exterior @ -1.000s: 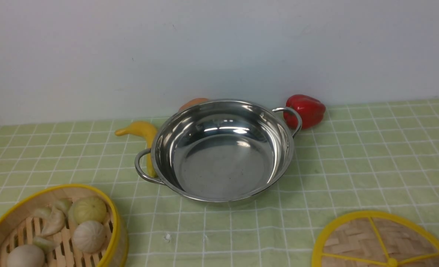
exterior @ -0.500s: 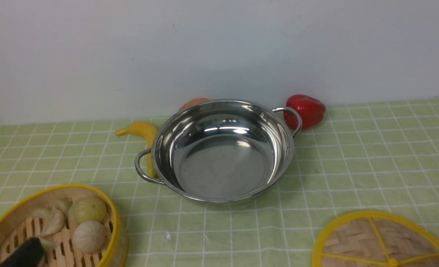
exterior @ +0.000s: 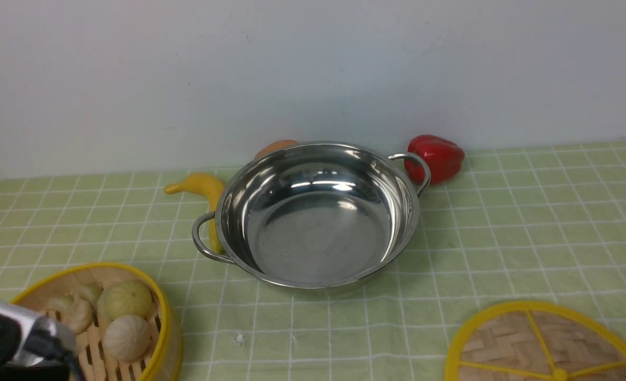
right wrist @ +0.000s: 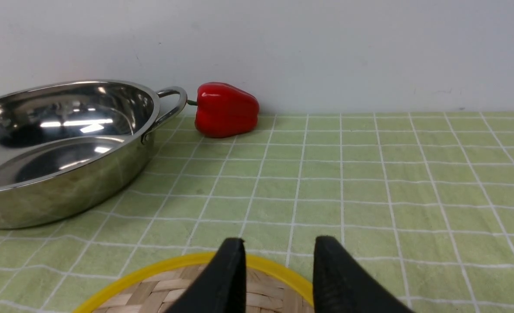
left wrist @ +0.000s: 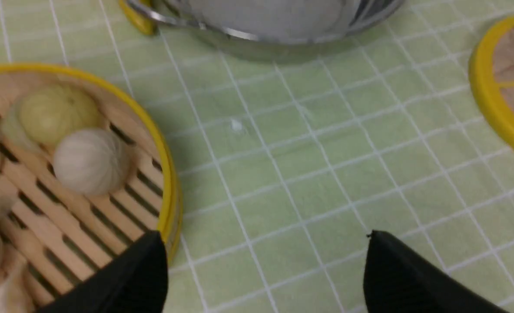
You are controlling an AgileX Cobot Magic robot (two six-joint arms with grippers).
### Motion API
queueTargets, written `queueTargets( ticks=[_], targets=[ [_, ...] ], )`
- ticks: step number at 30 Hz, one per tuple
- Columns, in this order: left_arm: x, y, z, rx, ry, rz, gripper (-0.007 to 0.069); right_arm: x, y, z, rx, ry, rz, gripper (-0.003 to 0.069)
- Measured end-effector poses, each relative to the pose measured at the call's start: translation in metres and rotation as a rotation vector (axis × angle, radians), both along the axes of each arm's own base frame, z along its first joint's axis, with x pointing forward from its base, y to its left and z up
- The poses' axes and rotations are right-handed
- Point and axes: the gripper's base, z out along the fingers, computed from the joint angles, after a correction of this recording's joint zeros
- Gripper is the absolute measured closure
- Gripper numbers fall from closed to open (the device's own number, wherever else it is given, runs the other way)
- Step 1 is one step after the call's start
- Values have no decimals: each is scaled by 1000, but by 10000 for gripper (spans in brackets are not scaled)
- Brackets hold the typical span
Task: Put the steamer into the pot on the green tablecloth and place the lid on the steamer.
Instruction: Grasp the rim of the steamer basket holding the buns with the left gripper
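Pot (exterior: pixel 318 211) sits mid-cloth (exterior: pixel 529 222), upright and empty, 2 loop handles, back toward the white wall (exterior: pixel 313 63). The cloth covers the whole worktop in view. Banana (exterior: pixel 201 185) lies against the pot's left side, its end showing through the left handle loop. Red pepper (exterior: pixel 435 157) is just beside the right handle. An orange item (exterior: pixel 277 147) is mostly hidden behind the far rim.

Steamer (exterior: pixel 165 317) is on the cloth at the near-left corner, well apart from the pot. Slatted floor shows, pale buns (exterior: pixel 127 336) and dumplings inside, uncovered.

Lid (exterior: pixel 503 338) lies flat on the cloth at the near right, well apart from both steamer and pot. Yellow rim and spokes face up.

Left arm (exterior: pixel 11 336) pokes in over the steamer's near side in the front view. Left pincer (left wrist: pixel 263 239): jaws wide apart, only cloth between them. 1 finger (left wrist: pixel 139 274) is over the steamer's rim on the side facing the lid, the other is over bare cloth. The wrist view is blurry, so I can't tell whether that finger touches the rim.

Right pincer (right wrist: pixel 280 242): jaws apart with a narrow gap, gripping nothing, high over the lid's far edge, pointing at the wall.
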Motion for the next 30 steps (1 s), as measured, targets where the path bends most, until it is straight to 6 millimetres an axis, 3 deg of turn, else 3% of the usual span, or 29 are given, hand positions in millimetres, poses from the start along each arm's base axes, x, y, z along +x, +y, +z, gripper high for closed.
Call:
queueTargets(
  ticks=[3,8,16,23,30],
  targets=[
    [14,3,-12,31,187,7,67,0,0,0,0,0,0,419],
    [38,7,-17,81,321,9,67,0,0,0,0,0,0,419],
    [64,13,-18,154,398,-8,67,0,0,0,0,0,0,419],
    [80,20,-41,272,521,-140,67,0,0,0,0,0,0,419],
    [103,21,-58,302,467,-194,67,0,0,0,0,0,0,419]
  ],
)
